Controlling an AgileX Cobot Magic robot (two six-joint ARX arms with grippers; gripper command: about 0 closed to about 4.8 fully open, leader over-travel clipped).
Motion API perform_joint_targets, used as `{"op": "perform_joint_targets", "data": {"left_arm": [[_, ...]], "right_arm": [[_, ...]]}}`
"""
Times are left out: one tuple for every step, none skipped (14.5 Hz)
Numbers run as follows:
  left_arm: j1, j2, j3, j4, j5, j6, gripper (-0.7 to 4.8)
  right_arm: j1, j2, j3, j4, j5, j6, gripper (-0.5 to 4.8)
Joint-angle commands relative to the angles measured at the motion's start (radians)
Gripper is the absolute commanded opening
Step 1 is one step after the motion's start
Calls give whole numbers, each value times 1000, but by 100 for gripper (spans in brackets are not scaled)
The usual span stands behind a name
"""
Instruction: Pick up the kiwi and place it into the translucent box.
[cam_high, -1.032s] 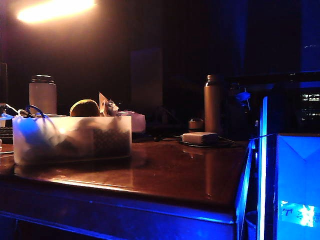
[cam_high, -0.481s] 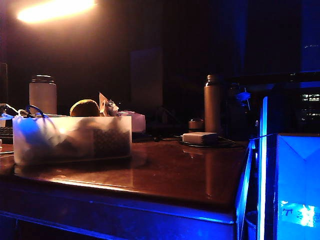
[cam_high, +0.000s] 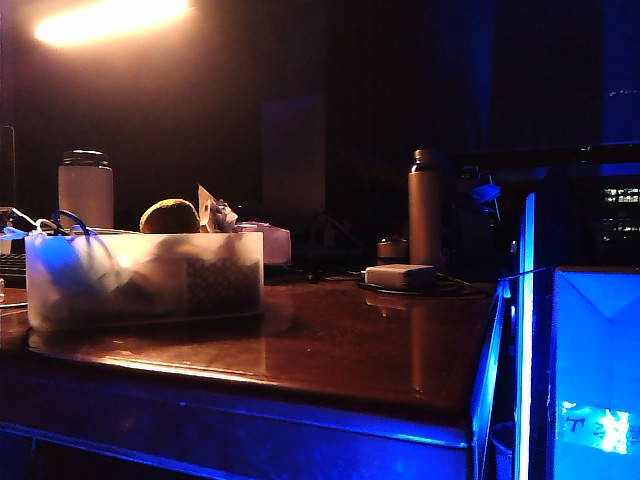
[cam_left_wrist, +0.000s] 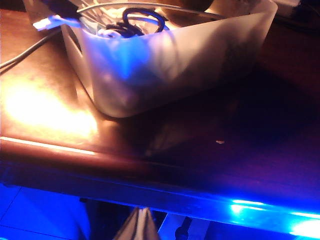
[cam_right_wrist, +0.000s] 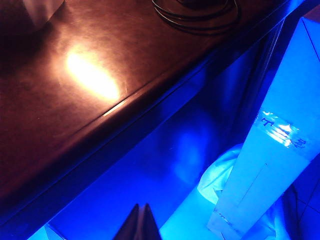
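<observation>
on the dark table (cam_high: 350, 340), toward its left end, sits the translucent box (cam_high: 145, 278), and the kiwi (cam_high: 169, 216) shows above its rim, resting on the clutter inside. neither arm shows from across the room. the left gripper (cam_left_wrist: 140, 223) hangs just off the table's front edge, jaws pressed together on nothing, the box just beyond that edge and the kiwi well apart from it. the right gripper (cam_right_wrist: 140, 221) is likewise closed and empty, low beside a blue-lit carton (cam_right_wrist: 280, 135), far from the fruit.

Frosted plastic translucent box (cam_high: 145, 278) on a glossy, reflective wooden table (cam_high: 340, 345).
</observation>
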Motion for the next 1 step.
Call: {"op": "perform_joint_targets", "data": {"left_arm": [[-2, -1, -8, -7, 2, 0, -5]], "right_arm": [[0, 1, -3, 9, 6, 4, 0]]}}
